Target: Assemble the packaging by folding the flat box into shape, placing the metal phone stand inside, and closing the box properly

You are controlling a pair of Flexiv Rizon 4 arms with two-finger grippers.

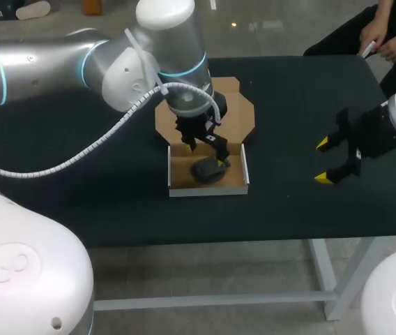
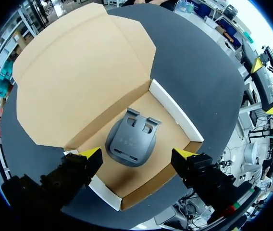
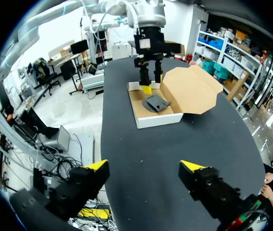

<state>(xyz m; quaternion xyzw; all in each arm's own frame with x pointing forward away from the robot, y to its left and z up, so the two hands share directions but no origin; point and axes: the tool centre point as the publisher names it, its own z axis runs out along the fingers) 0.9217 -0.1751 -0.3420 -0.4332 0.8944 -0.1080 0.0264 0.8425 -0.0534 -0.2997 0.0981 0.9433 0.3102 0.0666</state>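
Stand lies in box (image 2: 175,108); left gripper (image 2: 137,154) hovers over it, released, empty; right gripper (image 3: 144,165) likewise spread, well apart. Next: line up left gripper's fingers around the stand.

My left gripper (image 1: 206,150) hangs over the open box (image 1: 205,192) mid-table (image 1: 114,202), fingers spread just above the dark phone stand (image 1: 208,171) lying inside. The lid flap (image 1: 238,112) lies flat at twelve o'clock of it. My right gripper (image 1: 322,162) hovers agape at three o'clock, well apart
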